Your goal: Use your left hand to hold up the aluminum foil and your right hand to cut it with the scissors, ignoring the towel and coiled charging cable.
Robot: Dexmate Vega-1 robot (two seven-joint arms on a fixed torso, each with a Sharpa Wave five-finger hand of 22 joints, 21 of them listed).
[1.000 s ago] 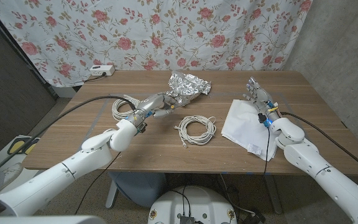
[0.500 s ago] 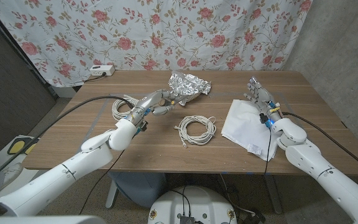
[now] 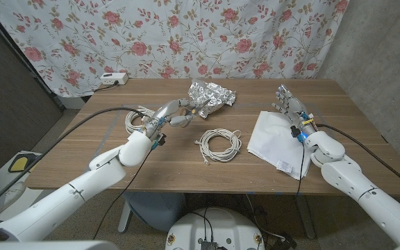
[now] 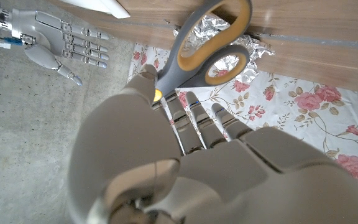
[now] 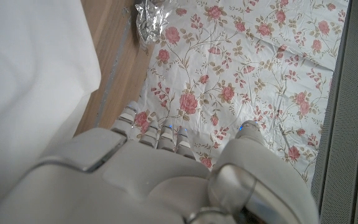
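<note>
Holding step: left hand (image 3: 174, 115), fingers closed on the scissors, is near the aluminum foil (image 3: 210, 96); right hand (image 3: 288, 108) is hovering spread, awaiting the scissors.

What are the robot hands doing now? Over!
Left hand holding grey-and-yellow scissors near crumpled silver foil. Right hand open over white towel. Nothing blocking.

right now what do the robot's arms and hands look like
Both arms are smooth white shells with a black cable running alongside. The left hand and right hand are silver-grey metal with jointed fingers; coloured wires, blue and yellow, show at the right wrist.
</note>
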